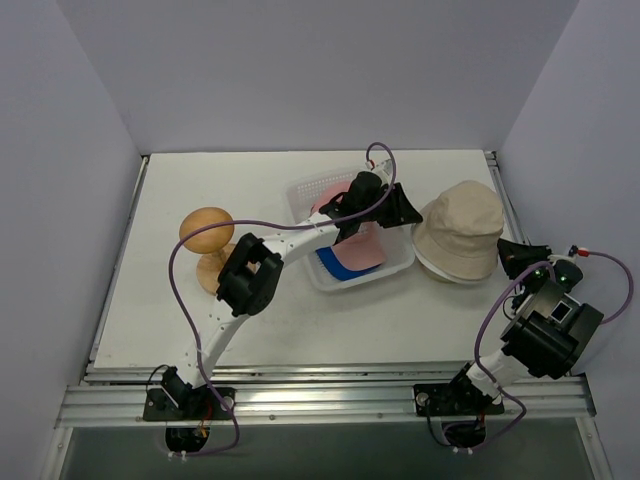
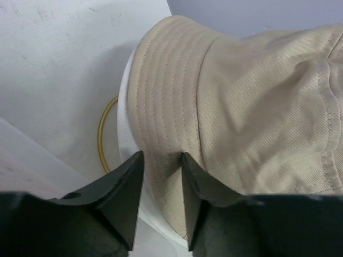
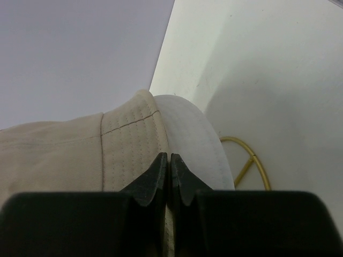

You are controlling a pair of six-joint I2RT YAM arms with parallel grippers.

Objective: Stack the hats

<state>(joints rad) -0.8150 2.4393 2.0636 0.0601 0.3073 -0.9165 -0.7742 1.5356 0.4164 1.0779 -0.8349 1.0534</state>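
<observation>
The beige bucket hat (image 1: 460, 225) sits on top of a whitish hat (image 1: 447, 271) at the right of the table. My left gripper (image 1: 405, 213) is at the hat's left edge; in the left wrist view it (image 2: 161, 160) is open with the beige brim (image 2: 166, 107) between its jaws. My right gripper (image 1: 510, 256) is at the hat's right edge; in the right wrist view it (image 3: 170, 160) is shut on the beige brim (image 3: 128, 144), beside the whitish brim (image 3: 193, 134). A pink cap (image 1: 328, 195) and a blue cap (image 1: 342, 264) lie in the basket.
A clear lattice basket (image 1: 392, 262) stands mid-table under my left arm. An orange-brown dome (image 1: 207, 230) stands at the left. A thin yellow wire ring (image 3: 249, 160) lies on the table by the whitish hat. Grey walls close in on three sides.
</observation>
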